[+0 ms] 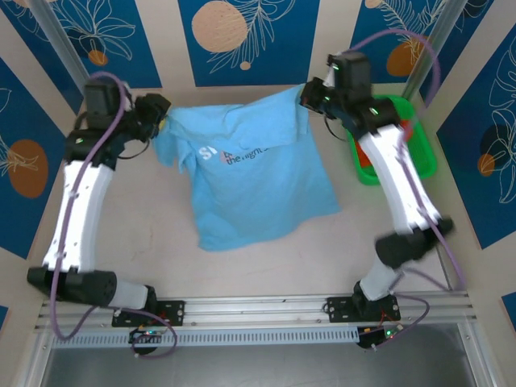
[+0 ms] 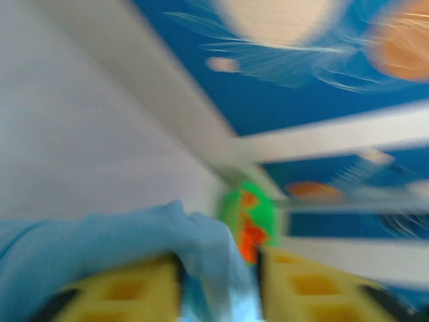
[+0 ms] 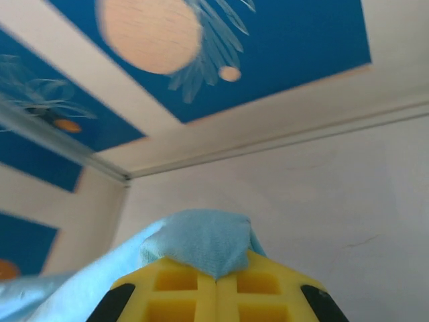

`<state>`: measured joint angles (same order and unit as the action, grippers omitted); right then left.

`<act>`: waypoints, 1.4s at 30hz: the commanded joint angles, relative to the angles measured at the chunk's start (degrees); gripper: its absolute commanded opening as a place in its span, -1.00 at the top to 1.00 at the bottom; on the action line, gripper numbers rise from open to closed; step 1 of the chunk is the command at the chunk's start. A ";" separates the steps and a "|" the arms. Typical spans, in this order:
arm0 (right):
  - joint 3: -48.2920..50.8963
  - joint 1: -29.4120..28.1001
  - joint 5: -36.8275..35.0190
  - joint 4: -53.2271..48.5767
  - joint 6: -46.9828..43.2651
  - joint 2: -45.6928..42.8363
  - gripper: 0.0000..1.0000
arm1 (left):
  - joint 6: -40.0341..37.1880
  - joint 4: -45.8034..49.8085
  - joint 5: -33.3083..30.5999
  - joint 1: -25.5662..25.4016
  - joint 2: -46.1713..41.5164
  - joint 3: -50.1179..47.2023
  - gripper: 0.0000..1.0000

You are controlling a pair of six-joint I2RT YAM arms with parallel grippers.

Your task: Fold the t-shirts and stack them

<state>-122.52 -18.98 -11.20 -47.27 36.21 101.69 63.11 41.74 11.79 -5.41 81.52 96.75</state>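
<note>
pale bench (image 1: 242, 274), blue floral walls (image 1: 266, 48). the shirt (image 1: 258, 185) reads "the night". right end effector (image 3: 216, 275) pinches it; left end effector (image 2: 220, 268) stands parted around it.

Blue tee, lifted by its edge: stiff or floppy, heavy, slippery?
Probably floppy: the blue t-shirt drapes in wrinkles between the left gripper and the right gripper. Likely light: a small pinch in the right gripper's shut fingers holds its side up. It may slip free on the left, where the fingers stand apart around the cloth.

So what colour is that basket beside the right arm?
Green. The basket shows best in the top view.
</note>
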 commanded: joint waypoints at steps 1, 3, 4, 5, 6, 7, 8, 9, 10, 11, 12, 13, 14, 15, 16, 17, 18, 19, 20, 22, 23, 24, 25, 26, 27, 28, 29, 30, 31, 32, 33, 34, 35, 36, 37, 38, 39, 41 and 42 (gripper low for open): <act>-16.40 2.11 1.52 -17.28 3.41 20.86 0.21 | 7.25 1.33 -16.72 3.84 3.02 -9.84 -0.69; -38.72 3.45 5.35 -29.86 4.29 35.31 -0.38 | 3.79 1.69 -22.22 4.18 4.79 -10.78 -1.00; -48.37 4.57 8.54 -34.19 4.40 40.52 -0.75 | 1.75 2.13 -22.98 4.10 5.86 -10.09 -1.00; -53.24 5.79 11.67 -37.65 5.02 42.96 -1.00 | -0.08 2.26 -22.18 3.94 6.98 -9.19 -1.00; -53.23 6.69 12.17 -39.89 5.40 42.74 -0.99 | -1.50 2.58 -20.93 3.53 7.97 -8.23 -1.00; -49.87 7.24 11.20 -41.36 4.66 40.64 -0.99 | -3.70 2.69 -19.63 2.74 9.19 -7.16 -1.00; -43.49 7.30 10.20 -41.03 2.98 37.16 -0.98 | -6.27 2.37 -17.46 1.63 10.44 -6.15 -1.00; -35.45 7.07 9.69 -39.13 1.38 33.01 -0.99 | -8.40 2.21 -15.35 0.44 11.93 -5.22 -1.00; -25.18 6.44 8.83 -35.42 0.05 26.75 -0.99 | -10.69 2.74 -12.92 -1.21 13.93 -3.77 -1.00; -11.43 5.77 8.24 -28.69 -0.66 19.36 -1.00 | -12.68 3.66 -10.62 -3.35 16.33 -2.28 -0.98; -0.77 5.47 7.74 -22.89 -0.42 13.17 -1.00 | -14.42 4.54 -8.64 -5.21 18.52 -0.64 -0.97; 9.51 5.31 7.28 -17.12 0.76 6.23 -1.00 | -16.28 5.82 -6.57 -7.62 21.11 1.13 -0.95; 19.87 5.48 7.18 -12.17 2.25 1.07 -0.99 | -17.75 6.90 -4.74 -10.27 23.93 2.98 -0.93; 26.41 5.72 7.45 -9.24 3.42 -3.14 -0.97 | -18.68 7.48 -3.13 -12.44 26.06 4.55 -0.89; 32.94 6.34 7.39 -8.03 5.06 -6.91 -0.92 | -19.60 7.45 -1.50 -15.12 28.59 5.94 -0.86; 37.84 6.97 7.56 -7.87 5.88 -9.49 -0.86 | -20.03 7.23 -0.40 -17.71 30.87 7.47 -0.84; 41.44 7.40 7.86 -7.93 6.06 -11.07 -0.81 | -20.12 7.13 0.28 -19.46 32.77 8.87 -0.82; 44.91 7.69 7.93 -8.14 5.98 -12.44 -0.78 | -19.70 7.21 0.33 -21.52 35.09 10.53 -0.80; 48.40 7.82 8.34 -8.41 5.94 -13.49 -0.72 | -18.70 7.19 0.10 -23.14 37.19 11.97 -0.80; 54.06 7.99 10.13 -7.81 5.48 -15.20 -0.64 | -16.79 6.19 0.58 -25.59 40.96 14.34 -0.79; 56.40 8.04 10.59 -7.59 5.62 -16.04 -0.58 | -16.20 6.12 0.41 -26.70 43.01 16.11 -0.79; 58.92 8.02 11.07 -7.22 5.71 -17.14 -0.52 | -16.41 6.58 -0.31 -27.73 44.76 17.94 -0.79; 61.17 8.00 11.69 -6.38 5.64 -18.24 -0.44 | -17.39 7.88 -1.73 -28.76 46.95 20.77 -0.77; 63.65 8.00 12.07 -5.72 5.92 -19.41 -0.40 | -18.35 9.48 -3.11 -29.54 49.27 23.70 -0.76; 65.30 8.00 12.37 -5.30 6.15 -20.25 -0.37 | -19.04 10.75 -4.04 -29.91 50.99 25.77 -0.70; 66.84 8.00 12.68 -4.86 6.24 -21.13 -0.33 | -19.76 11.74 -4.78 -30.05 52.85 27.74 -0.63; 68.50 8.03 13.40 -4.24 6.26 -21.95 -0.30 | -20.84 12.34 -5.59 -30.12 54.00 28.95 -0.58; 69.40 8.00 13.81 -4.04 6.24 -22.38 -0.30 | -22.24 12.90 -6.90 -30.16 54.71 29.64 -0.55; 70.18 8.03 13.85 -4.06 6.05 -22.88 -0.29 | -23.81 13.94 -8.69 -30.17 55.21 30.27 -0.54; 70.83 8.01 13.76 -4.15 5.88 -23.25 -0.29 | -25.78 14.90 -10.36 -30.25 55.41 30.77 -0.53; 71.44 8.00 13.83 -4.07 5.72 -23.72 -0.29 | -27.84 15.34 -11.33 -30.23 55.37 30.81 -0.54; 72.16 8.09 14.01 -3.86 5.53 -24.33 -0.29 | -30.29 15.92 -12.42 -30.36 55.20 30.80 -0.54; 72.75 8.13 14.23 -3.67 5.47 -24.93 -0.29 | -33.14 16.61 -13.92 -30.49 55.11 30.74 -0.54; 73.17 8.14 14.56 -3.44 5.22 -25.41 -0.29 | -35.42 17.18 -15.27 -30.70 54.96 30.57 -0.55; 73.53 8.12 14.62 -3.20 4.97 -25.82 -0.30 | -38.19 17.57 -16.29 -30.75 54.81 30.38 -0.56; 73.68 8.08 14.52 -3.03 4.77 -26.21 -0.34 | -40.56 17.51 -16.61 -30.76 54.69 30.12 -0.57; 73.79 8.21 14.39 -2.92 4.62 -26.37 -0.39 | -42.18 17.23 -16.60 -30.71 54.63 30.12 -0.58; 73.99 8.58 14.37 -3.06 4.32 -26.30 -0.44 | -45.46 15.17 -14.04 -30.70 54.80 30.23 -0.57; 73.99 8.86 14.53 -3.03 4.26 -26.18 -0.46 | -46.07 14.58 -12.83 -30.71 55.24 30.74 -0.54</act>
<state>-49.17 -10.72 1.83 -50.48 41.10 76.49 24.75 56.16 -1.37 -36.03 136.20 125.60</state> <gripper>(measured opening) 0.724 0.774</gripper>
